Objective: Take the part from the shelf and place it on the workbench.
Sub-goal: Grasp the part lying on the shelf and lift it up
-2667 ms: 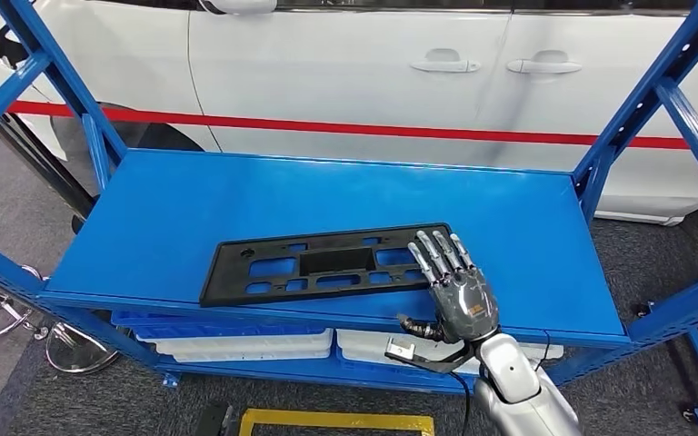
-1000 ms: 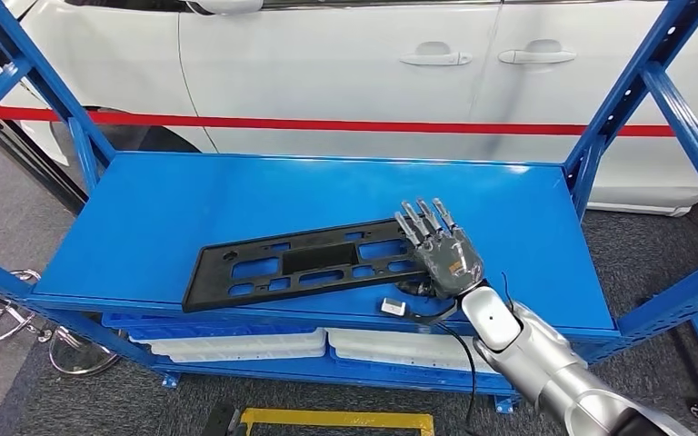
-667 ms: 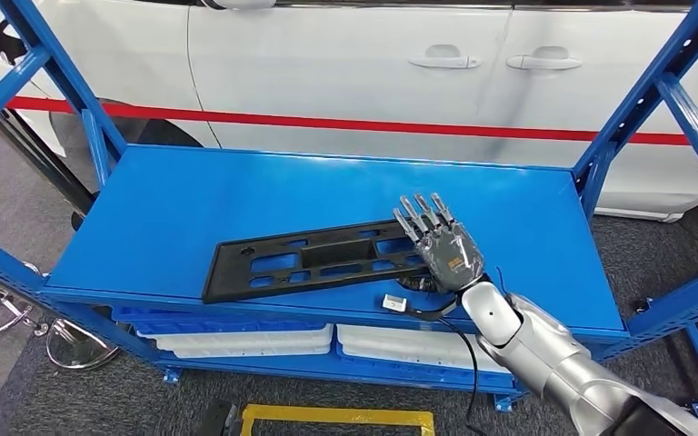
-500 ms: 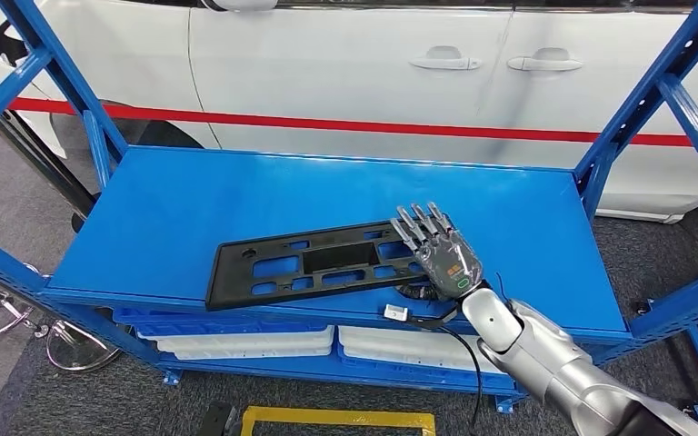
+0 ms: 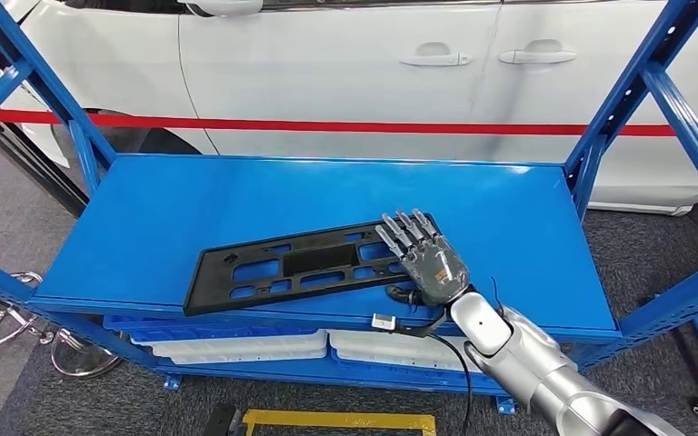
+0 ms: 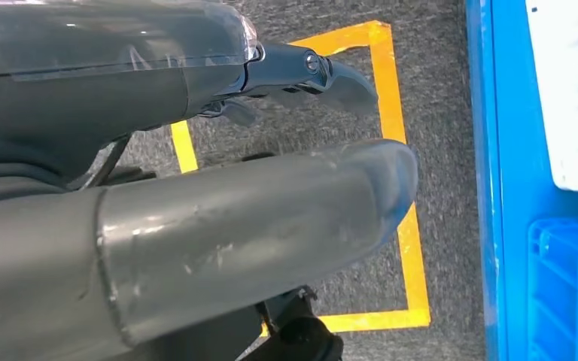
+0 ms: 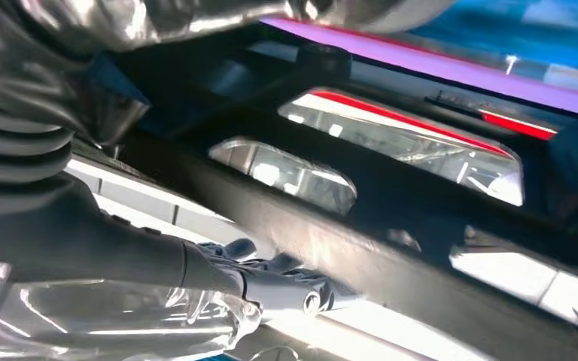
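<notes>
You are looking at a black part (image 5: 304, 264) with cut-out windows, lying on a bright blue shelf (image 5: 191, 204). The right hand (image 5: 423, 257) is showing dark grey with silver fingers (image 5: 398, 233); its arm is gleaming silver. Behind, a white car (image 5: 327, 64) is carrying a red stripe. Yellow floor marking (image 6: 397, 173) is framing grey carpet; white bins (image 5: 236, 345) are sitting below.

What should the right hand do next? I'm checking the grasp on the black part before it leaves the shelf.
Probably close the fingers on the end first, then draw it back off the shelf. The right hand is open around the black part at its right end, fingers on top and thumb below, and that end looks raised while the far end rests on the blue surface.
</notes>
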Available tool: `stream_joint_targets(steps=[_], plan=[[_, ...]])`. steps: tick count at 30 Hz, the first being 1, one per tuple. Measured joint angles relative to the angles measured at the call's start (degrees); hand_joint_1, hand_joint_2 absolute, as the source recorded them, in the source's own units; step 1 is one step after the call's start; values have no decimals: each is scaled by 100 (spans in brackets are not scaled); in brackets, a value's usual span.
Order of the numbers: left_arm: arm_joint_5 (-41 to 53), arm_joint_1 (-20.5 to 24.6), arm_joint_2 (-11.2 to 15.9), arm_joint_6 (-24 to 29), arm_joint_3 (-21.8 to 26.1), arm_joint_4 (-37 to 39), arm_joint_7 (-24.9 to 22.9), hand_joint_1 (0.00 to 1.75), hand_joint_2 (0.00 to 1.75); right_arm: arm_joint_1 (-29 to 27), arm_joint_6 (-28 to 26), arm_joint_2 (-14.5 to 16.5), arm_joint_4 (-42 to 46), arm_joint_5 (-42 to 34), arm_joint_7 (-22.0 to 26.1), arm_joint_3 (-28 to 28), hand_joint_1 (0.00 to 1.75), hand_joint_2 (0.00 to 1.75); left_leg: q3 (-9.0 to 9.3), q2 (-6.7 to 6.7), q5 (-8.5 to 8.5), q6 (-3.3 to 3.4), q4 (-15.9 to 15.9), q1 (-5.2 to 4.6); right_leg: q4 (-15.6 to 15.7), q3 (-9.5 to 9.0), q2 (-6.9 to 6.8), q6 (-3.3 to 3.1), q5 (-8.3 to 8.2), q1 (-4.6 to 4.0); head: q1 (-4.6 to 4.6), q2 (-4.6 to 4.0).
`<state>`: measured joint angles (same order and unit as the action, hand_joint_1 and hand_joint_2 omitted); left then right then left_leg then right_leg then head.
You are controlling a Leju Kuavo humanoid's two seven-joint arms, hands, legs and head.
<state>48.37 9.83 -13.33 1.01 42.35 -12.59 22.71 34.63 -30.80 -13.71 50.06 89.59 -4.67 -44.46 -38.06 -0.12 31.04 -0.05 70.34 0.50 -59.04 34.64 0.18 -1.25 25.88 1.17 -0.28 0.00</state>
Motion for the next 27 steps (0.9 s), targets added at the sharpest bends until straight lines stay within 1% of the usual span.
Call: stream_joint_targets(steps=[1,2,3,4,5,7,8,9,10,11,12,13,14,15,16,17,18,19,20,22,23,24,25,26,27], plan=[[0,5,1,2,-1,0,0,0,0,-9,0,27,1,0,38,37,0,175,203,0,-216,48,-449,-13,3,-12,9,2,1,-2,0,0],[0,14,3,4,-1,0,0,0,0,-17,0,49,1,0,66,66,0,175,390,2,-368,98,-848,-30,6,-20,16,15,0,-10,1,-1],[0,22,5,5,-2,0,0,0,0,-28,0,66,1,0,83,92,0,175,523,3,-456,143,-1133,-51,11,-21,19,36,-4,-11,1,-1],[0,26,7,5,-2,0,0,0,0,-40,0,79,1,0,90,111,0,175,586,4,-473,176,-1271,-70,19,-21,19,66,-11,-7,2,-1],[0,26,7,5,-3,0,0,0,0,-49,0,88,1,0,94,127,0,175,597,4,-469,195,-1295,-82,37,-24,20,104,-25,-7,2,-1],[0,19,5,4,-4,0,0,0,0,-64,0,97,-1,0,103,159,0,175,644,8,-535,236,-1398,-64,57,-42,14,172,-24,-6,4,0],[0,20,4,4,-5,0,0,0,0,-72,0,99,-3,0,107,175,0,175,668,15,-579,262,-1463,-48,-16,-13,9,194,43,-11,6,0],[0,22,3,4,-7,0,0,0,0,-83,0,97,-5,0,110,191,0,175,685,22,-620,284,-1522,-33,-211,74,4,211,180,-15,8,0],[0,24,2,4,-8,0,0,0,0,-99,0,97,-9,0,111,203,20,175,679,28,-639,297,-1541,-32,-523,218,-1,222,368,-11,10,0],[0,22,2,3,-8,0,0,0,0,-123,0,98,-10,0,112,211,64,175,663,30,-646,310,-1542,-36,-898,395,-1,234,567,-10,9,0],[0,16,2,-2,-8,0,0,0,0,-149,0,99,-11,-1,114,219,107,175,649,30,-647,313,-1534,-41,-1235,550,-1,250,705,-7,9,0],[0,8,2,-6,-8,0,0,0,0,-173,0,101,-12,-2,120,227,151,175,640,29,-646,312,-1522,-44,-1422,632,-2,263,739,-1,9,0],[0,0,2,-11,-9,0,0,0,0,-190,0,101,-12,-5,134,242,175,175,635,25,-641,307,-1504,-44,-1395,609,-3,271,657,5,9,0],[0,-7,1,-16,-12,0,0,0,0,-199,0,101,-12,-8,151,262,175,175,633,19,-629,295,-1477,-42,-1151,479,-6,272,482,10,9,0],[0,-10,-1,-18,-18,0,0,0,0,-205,0,101,-12,-11,169,289,175,175,628,12,-607,274,-1439,-40,-751,279,-10,260,284,14,10,0],[0,-10,-3,-22,-24,0,0,0,0,-211,0,103,-12,-13,189,321,175,175,611,6,-580,245,-1390,-51,-384,93,-13,241,141,6,10,0],[1,-10,-5,-27,-30,0,0,0,0,-219,0,108,-10,-14,203,355,175,175,589,2,-556,216,-1346,-59,-124,-30,-14,215,60,-4,9,0],[2,-9,-6,-31,-35,0,0,0,0,-233,0,114,-7,-13,215,389,175,175,567,0,-540,186,-1312,-69,4,-83,-12,187,44,-15,7,0],[3,-9,-7,-36,-38,0,1,0,0,-250,0,120,-4,-12,226,415,175,175,550,0,-534,162,-1294,-76,5,-76,-9,161,58,-28,6,0],[7,-12,-6,-42,-41,0,1,0,0,-281,0,126,1,-7,240,465,175,175,537,-3,-512,111,-1271,-65,20,-66,-9,100,40,-14,5,0],[8,-13,-5,-44,-43,0,1,0,0,-286,0,128,2,-5,247,493,175,175,503,-3,-447,79,-1193,-57,38,-71,-12,66,27,-1,5,0],[8,-13,-5,-47,-44,0,1,0,0,-288,0,135,7,-2,254,525,175,175,420,-4,-322,41,-1005,-46,57,-74,-16,36,14,15,4,0],[8,-13,-5,-50,-45,0,2,0,0,-292,0,141,13,-1,264,554,175,175,282,-2,-149,5,-702,-30,64,-74,-19,18,7,21,3,0],[8,-15,-5,-52,-45,0,2,0,0,-304,0,150,21,-1,273,579,175,175,99,-1,39,-26,-309,-17,63,-68,-20,6,5,20,3,0],[7,-19,-5,-55,-45,0,1,0,0,-320,0,157,28,0,283,601,175,175,-84,0,185,-48,77,-3,57,-61,-21,4,6,17,3,0]])
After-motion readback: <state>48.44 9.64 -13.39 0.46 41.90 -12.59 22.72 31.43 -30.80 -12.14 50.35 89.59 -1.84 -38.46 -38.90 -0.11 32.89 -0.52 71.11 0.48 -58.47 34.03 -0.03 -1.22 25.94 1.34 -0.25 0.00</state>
